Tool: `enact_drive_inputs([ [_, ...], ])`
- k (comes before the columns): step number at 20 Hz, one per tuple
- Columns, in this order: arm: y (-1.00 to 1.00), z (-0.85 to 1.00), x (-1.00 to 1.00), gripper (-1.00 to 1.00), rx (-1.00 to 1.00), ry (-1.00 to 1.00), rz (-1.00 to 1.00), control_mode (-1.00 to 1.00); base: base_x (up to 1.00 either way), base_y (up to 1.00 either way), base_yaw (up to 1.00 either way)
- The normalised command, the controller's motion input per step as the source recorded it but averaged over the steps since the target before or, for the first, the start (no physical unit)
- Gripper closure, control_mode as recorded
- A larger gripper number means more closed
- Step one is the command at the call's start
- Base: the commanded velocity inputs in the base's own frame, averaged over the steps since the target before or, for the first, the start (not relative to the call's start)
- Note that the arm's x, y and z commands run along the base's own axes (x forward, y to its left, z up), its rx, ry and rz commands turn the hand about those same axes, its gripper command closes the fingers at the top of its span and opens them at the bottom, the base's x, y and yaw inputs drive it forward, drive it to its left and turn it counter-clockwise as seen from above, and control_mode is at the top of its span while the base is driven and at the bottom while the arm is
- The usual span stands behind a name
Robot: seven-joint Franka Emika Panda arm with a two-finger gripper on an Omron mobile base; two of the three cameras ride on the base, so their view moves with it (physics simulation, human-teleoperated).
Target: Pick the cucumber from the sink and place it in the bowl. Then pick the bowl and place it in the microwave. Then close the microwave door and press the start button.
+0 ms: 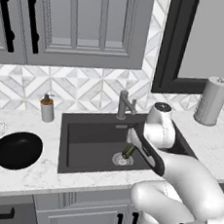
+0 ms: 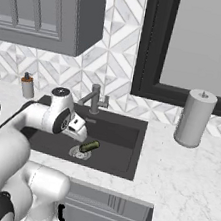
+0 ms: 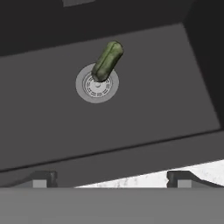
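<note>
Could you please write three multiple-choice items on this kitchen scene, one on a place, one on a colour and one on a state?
1. Where does the cucumber lie?
A. In the bowl
B. In the sink, partly over the round drain
C. On the counter by the paper towel roll

2. What colour is the bowl on the counter left of the sink?
A. White
B. Red
C. Black

3. How does the gripper stand?
A. Open, above the sink, holding nothing
B. Shut on the cucumber
C. Shut on the tap

Answers:
1 B: the hand view shows the cucumber on the basin floor with one end over the drain.
2 C: the left base view shows a matte black bowl.
3 A: the fingertips stand wide apart in the hand view, with the cucumber well clear of them.
</note>
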Motion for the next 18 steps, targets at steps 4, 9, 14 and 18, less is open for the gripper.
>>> enact_drive_inputs([
  [4, 0.02, -0.46, 0.25, -1.0, -0.02, 0.0, -0.14, -1.0, 0.0, 0.0, 0.0],
  [9, 0.0, -0.36, 0.07, -1.0, 0.0, 0.0, -0.05, -1.0, 0.0, 0.0, 0.0],
  [14, 0.0, -0.29, 0.33, -1.0, 0.0, 0.01, -0.02, -1.0, 0.0, 0.0, 0.0],
  [18, 0.0, -0.21, 0.42, -1.0, 0.0, 0.04, 0.0, -1.0, 0.0, 0.0, 0.0],
])
